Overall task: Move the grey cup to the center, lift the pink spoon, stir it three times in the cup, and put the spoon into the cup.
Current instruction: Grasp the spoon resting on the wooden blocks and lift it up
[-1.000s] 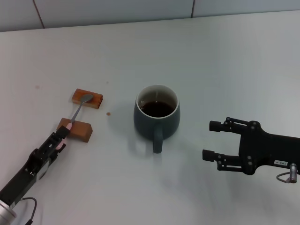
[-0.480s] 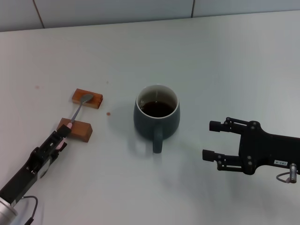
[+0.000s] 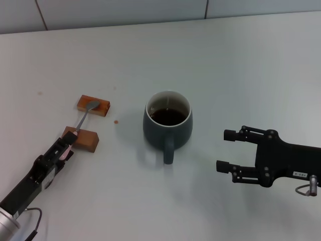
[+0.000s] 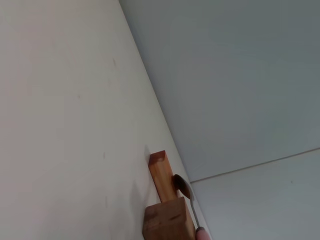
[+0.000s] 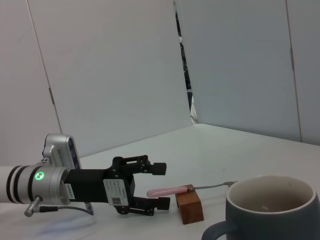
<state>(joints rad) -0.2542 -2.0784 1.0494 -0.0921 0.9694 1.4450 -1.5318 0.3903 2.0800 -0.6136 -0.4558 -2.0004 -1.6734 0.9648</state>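
The stout grey-green ceramic mug [image 3: 167,122] stands mid-table; my left gripper [image 5: 155,186], jaws apart, brackets the slim pink-handled spoon [image 5: 170,190] bridging two brown wooden blocks [image 3: 94,105]; next, close and lift; my right gripper [image 3: 229,149] hangs open, idle.

Two brown wooden blocks sit on the white table [image 3: 241,60], left of the middle. The far block [image 3: 94,105] lies flat, its long side across. The near block [image 3: 81,138] sits just in front of it, a little apart. A small reddish spot [image 3: 116,121] marks the tabletop beside them. A pale panelled wall [image 3: 120,10] runs behind the table.
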